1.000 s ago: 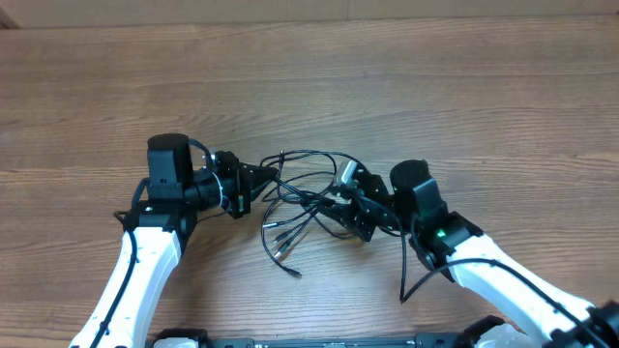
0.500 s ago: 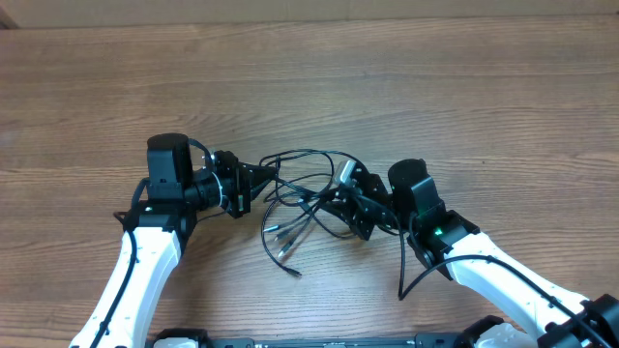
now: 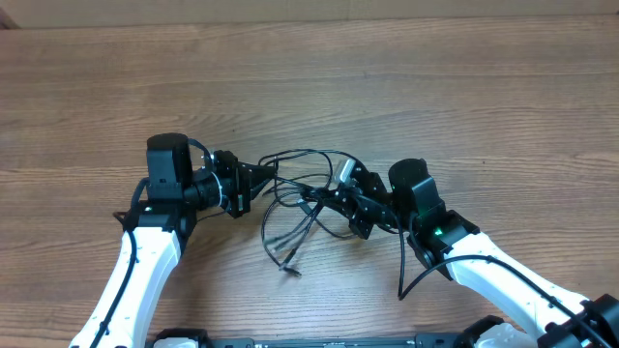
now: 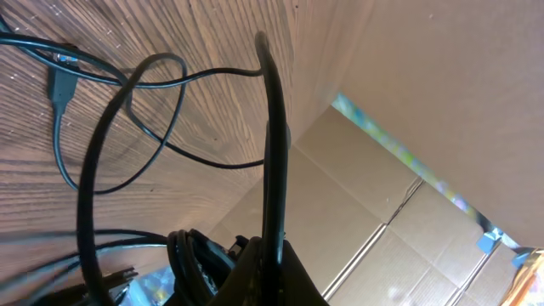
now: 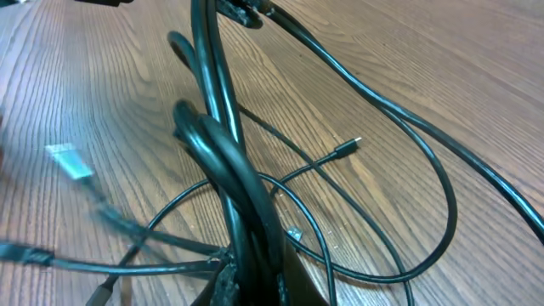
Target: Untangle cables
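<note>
Cables [image 3: 300, 198]: thin black cords in a loose clump, mid tabletop [image 3: 406, 77], slightly toward the near edge, with plug ends [image 3: 279, 253] trailing that way. Light, floppy, springy loops. They'll likely slip through a pinch and snag at crossings, so best grab is close to a plug or right at a crossing. Left gripper [image 3: 266, 174] is clamped on a strand at the clump's left side, right gripper [image 3: 324, 196] is clamped on a few bunched strands at its right. The clump is strung between them.

Glossy plastic-coated cables [image 5: 211, 85] on a matt wood-grain table [image 3: 387, 77]
</note>
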Controlling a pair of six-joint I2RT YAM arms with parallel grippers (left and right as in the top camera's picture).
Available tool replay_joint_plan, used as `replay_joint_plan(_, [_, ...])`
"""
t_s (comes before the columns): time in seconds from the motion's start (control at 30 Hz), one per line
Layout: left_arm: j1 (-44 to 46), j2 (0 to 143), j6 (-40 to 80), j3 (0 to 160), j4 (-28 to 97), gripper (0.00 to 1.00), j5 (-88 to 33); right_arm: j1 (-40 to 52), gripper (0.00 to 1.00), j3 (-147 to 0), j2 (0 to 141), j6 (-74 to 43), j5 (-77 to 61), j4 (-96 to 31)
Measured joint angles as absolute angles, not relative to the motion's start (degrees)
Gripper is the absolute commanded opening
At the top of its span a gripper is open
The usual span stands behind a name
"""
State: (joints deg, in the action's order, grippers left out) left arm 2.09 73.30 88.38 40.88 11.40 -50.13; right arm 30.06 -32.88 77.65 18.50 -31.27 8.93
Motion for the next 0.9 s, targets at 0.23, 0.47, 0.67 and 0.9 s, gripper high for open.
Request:
replay_joint_plan(0.23, [2.1, 73.3, 87.5, 40.9, 11.6, 0.89, -49.9, 30.0, 0.04, -32.9, 77.6, 18.0, -31.0, 9.0])
replay_joint_plan(0.47, [2.1, 73.3, 75.0, 40.9, 11.1, 1.0, -46.2, 30.0, 0.04, -32.9, 77.6, 16.6, -30.7, 7.2])
replay_joint_plan(0.67, [2.1, 73.3, 57.4, 40.9, 2.8, 0.99, -47.3, 30.0, 0.04, -32.9, 76.0, 16.5, -29.0, 4.1])
replay_joint_plan(0.9, [2.1, 73.4, 45.4, 40.7, -15.0, 0.86, -56.6, 29.4, 0.04, -33.9, 71.5, 14.6, -26.7, -4.1])
